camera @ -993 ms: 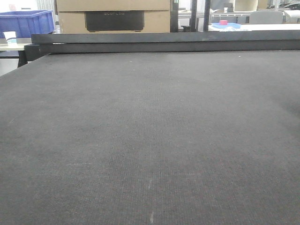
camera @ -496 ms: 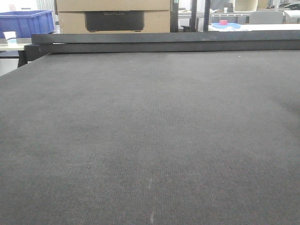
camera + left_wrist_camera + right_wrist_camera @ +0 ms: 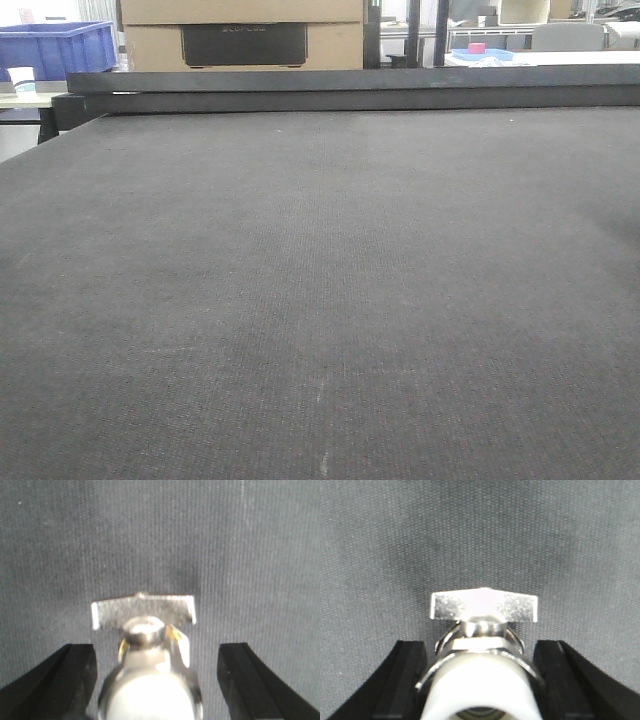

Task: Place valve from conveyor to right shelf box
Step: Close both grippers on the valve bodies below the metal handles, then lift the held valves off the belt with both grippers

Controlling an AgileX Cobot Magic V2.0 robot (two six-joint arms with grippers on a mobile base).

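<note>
The task looks barely begun, and the right shelf appears in no view. The left end effector (image 3: 156, 650) is spread around a T-handled valve (image 3: 145, 614), with a gap on one side. The right end effector (image 3: 480, 647) closely flanks a second valve (image 3: 484, 605); whether it pinches it cannot be told. Both valves are seen against the conveyor (image 3: 320, 300) surface. The front view shows neither valves nor arms.

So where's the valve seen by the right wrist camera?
The valve sits bottom centre there, between the right gripper's black fingers, with the conveyor behind it.
</note>
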